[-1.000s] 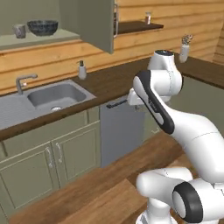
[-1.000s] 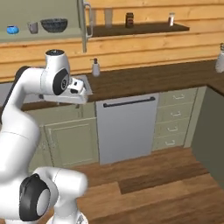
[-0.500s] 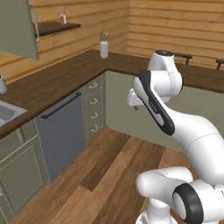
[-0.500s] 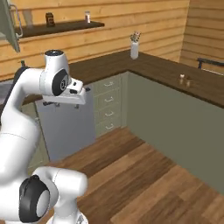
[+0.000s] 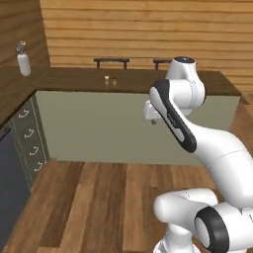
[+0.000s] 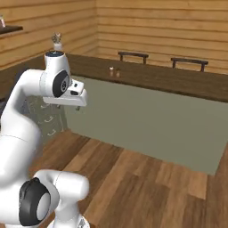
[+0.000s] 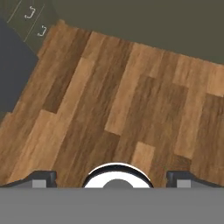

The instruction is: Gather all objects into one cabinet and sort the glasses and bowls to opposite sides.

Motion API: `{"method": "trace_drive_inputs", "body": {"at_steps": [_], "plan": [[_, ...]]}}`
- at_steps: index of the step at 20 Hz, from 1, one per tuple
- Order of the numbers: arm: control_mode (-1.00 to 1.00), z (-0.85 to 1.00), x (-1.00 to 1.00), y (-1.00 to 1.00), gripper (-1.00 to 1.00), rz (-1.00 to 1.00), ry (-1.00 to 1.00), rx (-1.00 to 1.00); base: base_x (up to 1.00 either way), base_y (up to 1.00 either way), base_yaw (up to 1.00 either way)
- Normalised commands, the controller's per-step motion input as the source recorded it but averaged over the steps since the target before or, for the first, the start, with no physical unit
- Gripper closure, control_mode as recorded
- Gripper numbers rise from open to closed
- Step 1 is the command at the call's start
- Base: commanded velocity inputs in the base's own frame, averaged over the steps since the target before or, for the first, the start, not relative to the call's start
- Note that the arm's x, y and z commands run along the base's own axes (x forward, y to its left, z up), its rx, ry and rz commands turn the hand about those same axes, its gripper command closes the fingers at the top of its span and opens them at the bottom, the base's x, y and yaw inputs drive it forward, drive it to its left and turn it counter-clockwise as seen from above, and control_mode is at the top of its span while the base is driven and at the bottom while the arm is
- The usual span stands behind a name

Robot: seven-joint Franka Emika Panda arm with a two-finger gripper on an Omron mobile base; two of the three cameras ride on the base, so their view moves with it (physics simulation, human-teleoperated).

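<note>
My gripper point(image 5: 153, 118) hangs in front of the arm's upper link, pointing down at the wooden floor point(image 7: 127, 100). In the right base view the gripper point(image 6: 79, 107) sits just below the white hand. In the hand view the gripper point(image 7: 111, 178) is open, with nothing between its two dark fingertips point(image 7: 43, 177), which stand far apart. The cabinet, the glasses, the bowls and the other objects are out of view.
A dark wooden counter point(image 5: 74, 81) with an olive front runs across the room, with two small shakers point(image 5: 109, 79) on it and chair backs point(image 5: 111, 61) behind. A white utensil holder point(image 5: 22, 63) stands at the left. Drawers point(image 5: 27, 141) and a dark appliance front point(image 5: 7, 192) line the left side.
The whole picture has swept sideways: the base has turned, and the sink, most of the shelf and the open cabinet have gone out of view to the left. The arm keeps its pose and the gripper stays open.
</note>
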Motion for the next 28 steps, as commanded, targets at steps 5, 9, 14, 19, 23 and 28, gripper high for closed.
{"method": "trace_drive_inputs", "body": {"at_steps": [5,9,14,19,23,28], "plan": [[1.0,0.0,0.0,0.0,-1.0,0.0,0.0,0.0,0.0,-0.13,-0.69],[1.0,0.0,0.0,0.0,-1.0,0.0,0.0,0.0,0.0,-0.13,-0.68],[1.0,0.0,0.0,0.0,-1.0,0.0,0.0,0.0,0.0,-0.1,-0.65],[1.0,0.0,0.0,0.0,-1.0,0.0,0.0,0.0,0.0,-0.16,-0.68],[1.0,0.0,0.0,0.0,-1.0,0.0,0.0,0.0,0.0,-0.18,-0.68],[1.0,0.0,0.0,0.0,-1.0,0.0,0.0,0.0,0.03,-0.19,-0.67]]}}
